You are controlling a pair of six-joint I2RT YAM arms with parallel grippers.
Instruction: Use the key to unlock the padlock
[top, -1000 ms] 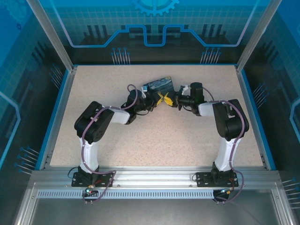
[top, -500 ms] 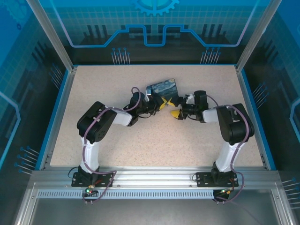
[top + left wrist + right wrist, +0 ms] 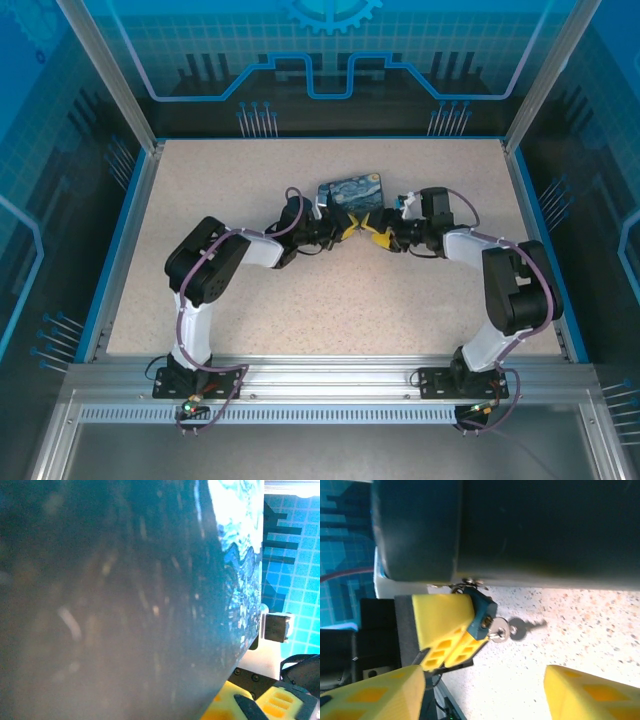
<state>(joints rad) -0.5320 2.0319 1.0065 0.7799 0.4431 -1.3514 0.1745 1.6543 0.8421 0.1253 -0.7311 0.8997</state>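
Observation:
The dark-blue painted box [image 3: 352,193] lies at mid-table, and it looms close in the left wrist view [image 3: 125,605]. Beneath its edge [image 3: 520,530] hangs the small padlock [image 3: 482,614], dark teal with brass at the keyhole. A silver key [image 3: 499,628] sticks in that keyhole. My left gripper [image 3: 349,228] is shut on the padlock, its yellow fingers [image 3: 442,620] pressed together beside it. My right gripper [image 3: 378,238] faces it from the right, open [image 3: 480,695], and a gap separates its fingers from the key.
The speckled table [image 3: 330,300] is bounded by a blue rim [image 3: 128,230] and glass walls. Both arms bend inward towards the box, with bare tabletop in front of them.
The right gripper has let go at the padlock, opened and drawn back a little. The box has shifted slightly to the right. The left gripper stays shut.

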